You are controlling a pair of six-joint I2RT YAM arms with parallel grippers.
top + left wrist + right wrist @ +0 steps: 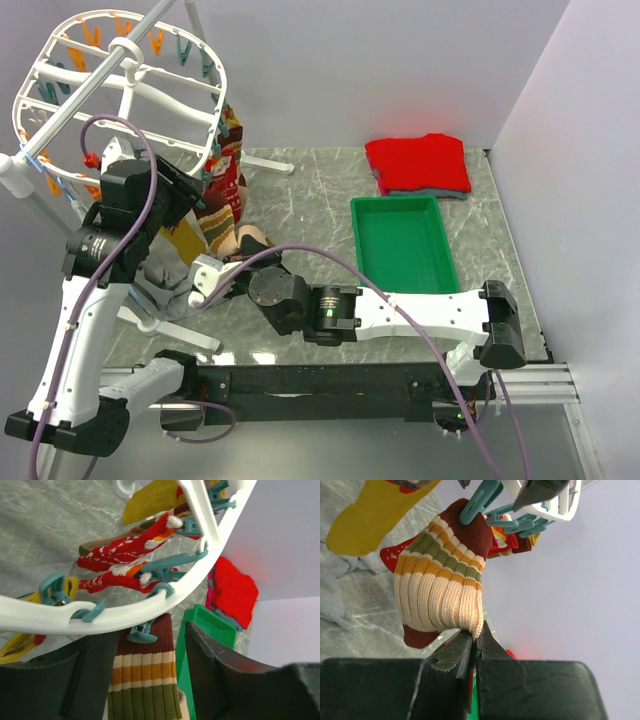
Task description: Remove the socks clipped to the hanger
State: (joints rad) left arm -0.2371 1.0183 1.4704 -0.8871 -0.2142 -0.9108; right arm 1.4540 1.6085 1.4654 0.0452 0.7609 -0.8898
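The white oval hanger (120,90) stands at the far left, tilted, with orange and teal clips round its rim (100,617). A striped sock (440,590) in maroon, mustard, olive and cream hangs from a teal clip (142,632). My right gripper (477,635) is shut on the cream lower edge of this sock, under the hanger (222,268). My left gripper (150,680) is open, with one finger on each side of the sock's upper part, just below the clip. Red patterned socks (120,550) and a mustard-yellow sock (150,500) hang from other clips.
A green tray (405,245) lies on the marble table, right of centre. A folded red garment (418,163) lies behind it. Grey cloth (332,590) lies on the table under the hanger. The hanger's stand legs (175,330) reach toward the near edge.
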